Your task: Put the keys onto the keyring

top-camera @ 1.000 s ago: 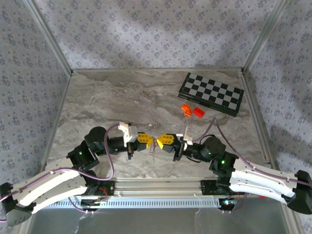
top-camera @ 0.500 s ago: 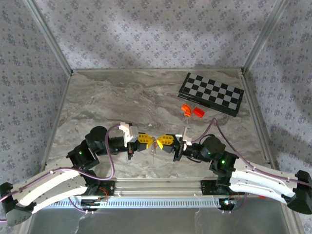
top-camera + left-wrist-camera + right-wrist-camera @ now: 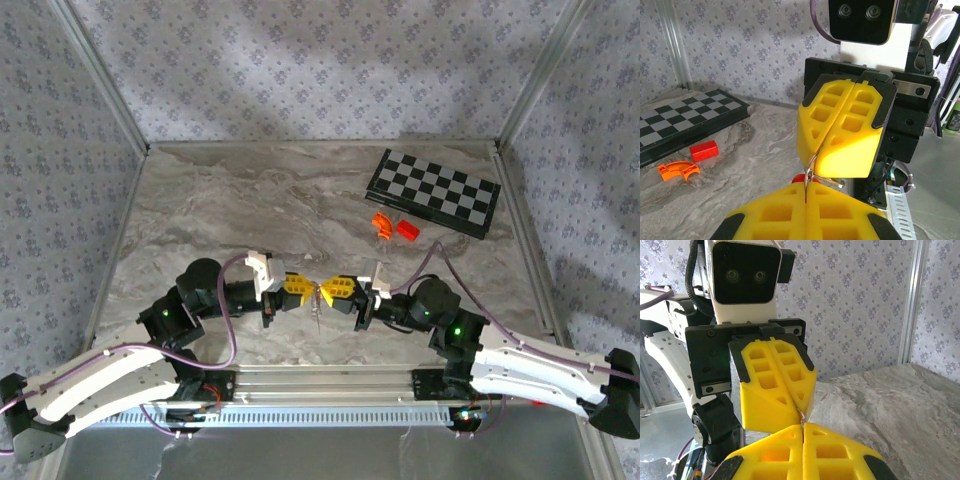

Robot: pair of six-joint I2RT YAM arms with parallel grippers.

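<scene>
I see my left gripper (image 3: 304, 287) and right gripper (image 3: 329, 290) meeting tip to tip above the marble surface (image 3: 220, 200), keyring (image 3: 316, 310) dangling between them, checkerboard (image 3: 432, 192) beyond.

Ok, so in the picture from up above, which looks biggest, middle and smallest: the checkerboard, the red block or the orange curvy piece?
1. The checkerboard looks by far the largest.
2. The red block and the orange curved piece look about the same size, so I won't rank one over the other.

The pads (image 3: 845, 125) are matt yellow plastic, the keys (image 3: 832, 182) shiny metal, the table (image 3: 755, 147) smooth and marbled.
</scene>
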